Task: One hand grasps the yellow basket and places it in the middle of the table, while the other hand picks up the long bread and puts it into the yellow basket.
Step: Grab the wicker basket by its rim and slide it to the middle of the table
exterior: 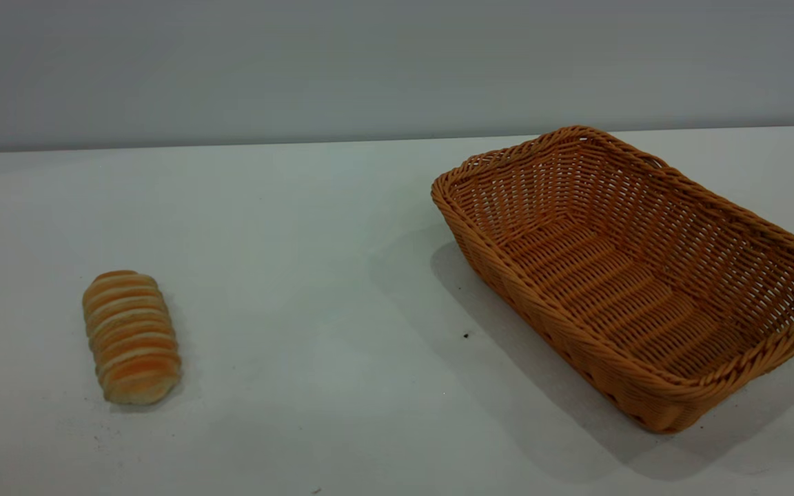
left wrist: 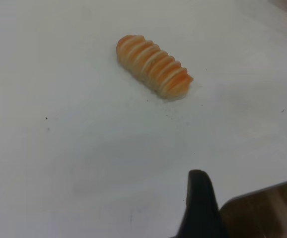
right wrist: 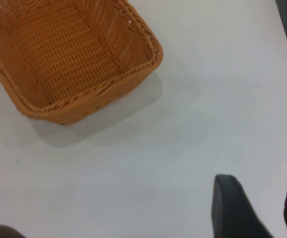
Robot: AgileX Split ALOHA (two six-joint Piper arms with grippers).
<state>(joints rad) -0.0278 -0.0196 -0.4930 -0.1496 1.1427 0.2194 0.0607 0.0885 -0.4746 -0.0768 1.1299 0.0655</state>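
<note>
Exterior view: orange-tan woven wicker basket [exterior: 635, 275], rectangular, braided rim, sits at right of frame on the white bench [exterior: 314, 275], angled, nothing in it, reaching the right edge. Small oblong bread roll [exterior: 132, 337], golden-orange with pale cream crosswise ridges, lies at lower left, well apart from the basket. Neither arm shows in this view.

Left wrist view: roll [left wrist: 153, 66] in upper middle of frame; one black finger [left wrist: 199, 206] of the left pincer at the bottom edge, clear of it. Cannot tell its opening.

Right wrist view: basket [right wrist: 69, 59] fills upper left; right pincer [right wrist: 262, 210] at lower right, two black fingers parted with bench between, holding nothing, apart from the basket.
</note>
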